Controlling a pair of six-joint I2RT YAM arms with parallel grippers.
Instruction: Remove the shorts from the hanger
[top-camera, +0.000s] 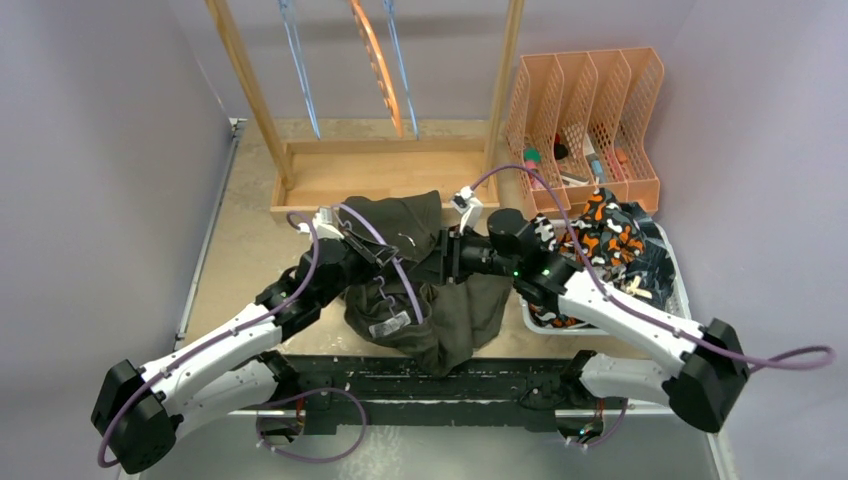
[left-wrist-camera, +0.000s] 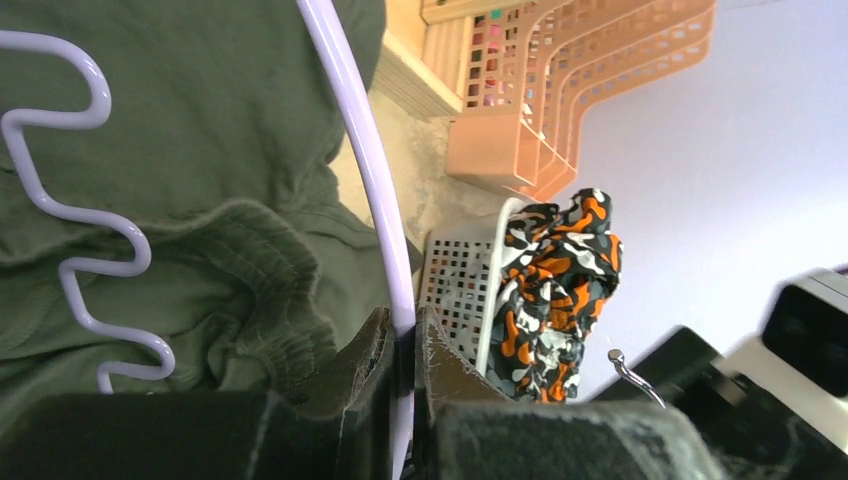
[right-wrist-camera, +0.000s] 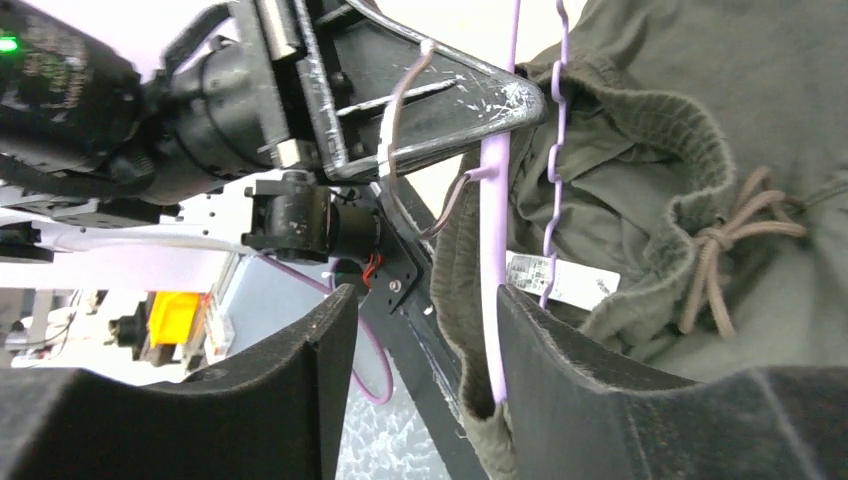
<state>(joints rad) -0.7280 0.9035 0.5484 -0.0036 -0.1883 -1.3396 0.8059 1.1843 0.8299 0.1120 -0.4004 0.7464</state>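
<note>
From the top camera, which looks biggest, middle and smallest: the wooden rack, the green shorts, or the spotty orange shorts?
1. wooden rack
2. green shorts
3. spotty orange shorts, partly covered, but clearly smallest

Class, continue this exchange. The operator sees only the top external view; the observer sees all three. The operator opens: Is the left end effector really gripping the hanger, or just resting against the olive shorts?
Observer: It is gripping. The left wrist view shows the left end effector shut on the lavender hanger, with the wire pinched in its jaws.
Operator: And the right end effector?
Observer: In the right wrist view the right end effector is open. The hanger wire and an edge of the olive shorts run between its jaws.
Operator: Is the drawstring tied?
Observer: Yes, the drawstring is knotted at the waistband.
</note>
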